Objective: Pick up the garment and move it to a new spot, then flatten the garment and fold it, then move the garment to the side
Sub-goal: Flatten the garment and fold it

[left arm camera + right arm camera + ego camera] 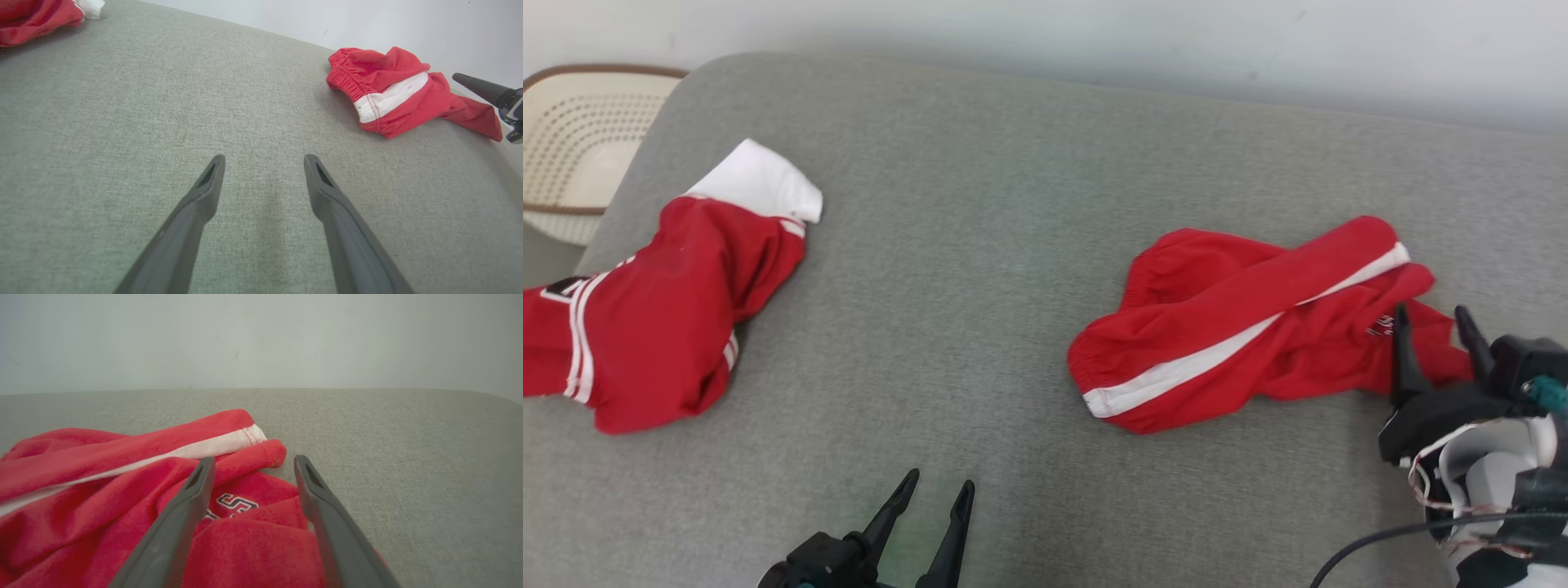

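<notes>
Red with a white stripe, the garment (1241, 327) lies bunched near the right edge of the grey cushion (980, 204), your right gripper (1431, 310) wide open over its end, your left gripper (939, 479) open by the front edge.

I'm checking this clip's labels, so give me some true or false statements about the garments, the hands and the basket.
1. Two red garments, the left garment and the right garment, lie apart on the grey cushion. True.
2. The right hand is clamped shut on the right garment. False: its jaws stand open at that garment's edge.
3. The left hand is open over bare cushion. True.
4. The basket sits between the garments. False: it stands beyond the cushion's far left corner.
</notes>
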You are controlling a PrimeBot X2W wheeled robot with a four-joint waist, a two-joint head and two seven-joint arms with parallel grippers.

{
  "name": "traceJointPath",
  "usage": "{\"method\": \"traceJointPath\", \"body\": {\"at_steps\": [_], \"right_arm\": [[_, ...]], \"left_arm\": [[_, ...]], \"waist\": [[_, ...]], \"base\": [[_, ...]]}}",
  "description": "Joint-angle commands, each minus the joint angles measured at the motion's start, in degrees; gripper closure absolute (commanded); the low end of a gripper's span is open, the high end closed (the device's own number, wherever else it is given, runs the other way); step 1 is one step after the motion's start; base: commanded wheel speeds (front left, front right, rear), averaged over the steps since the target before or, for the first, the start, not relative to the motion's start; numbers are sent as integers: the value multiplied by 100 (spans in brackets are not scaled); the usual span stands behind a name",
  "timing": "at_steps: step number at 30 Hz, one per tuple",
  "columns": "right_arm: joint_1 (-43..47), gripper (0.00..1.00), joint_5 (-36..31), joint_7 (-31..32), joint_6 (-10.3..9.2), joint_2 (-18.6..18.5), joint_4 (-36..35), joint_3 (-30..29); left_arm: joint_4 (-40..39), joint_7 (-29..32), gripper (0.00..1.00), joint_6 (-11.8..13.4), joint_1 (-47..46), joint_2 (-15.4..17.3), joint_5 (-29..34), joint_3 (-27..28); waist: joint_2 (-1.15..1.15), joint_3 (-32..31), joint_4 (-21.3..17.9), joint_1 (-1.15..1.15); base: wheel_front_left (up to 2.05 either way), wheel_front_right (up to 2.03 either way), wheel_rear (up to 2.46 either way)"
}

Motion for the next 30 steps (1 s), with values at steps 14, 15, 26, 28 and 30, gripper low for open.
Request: {"method": "traceJointPath", "body": {"at_steps": [14,15,26,28,30], "right_arm": [[-169,0,1033,-1,-6,259,263,55],[-200,0,1055,-1,-6,247,314,59],[-233,78,906,-1,-6,328,780,-302],[-242,100,942,-1,-6,368,674,-315],[-233,100,969,-1,-6,401,532,-305]], "left_arm": [[119,-23,0,-30,128,6,110,-49],[127,-23,0,-29,144,4,109,-51],[119,-23,0,-40,189,4,122,-11],[111,-23,0,-39,166,4,130,7],[86,-23,0,-40,132,4,132,15]], "waist": [[0,-59,187,0],[0,-63,229,0],[0,-76,321,0],[0,-70,269,0],[0,-60,196,0]], "base": [[0,0,0],[0,0,0],[0,0,0],[0,0,0],[0,0,0]]}}
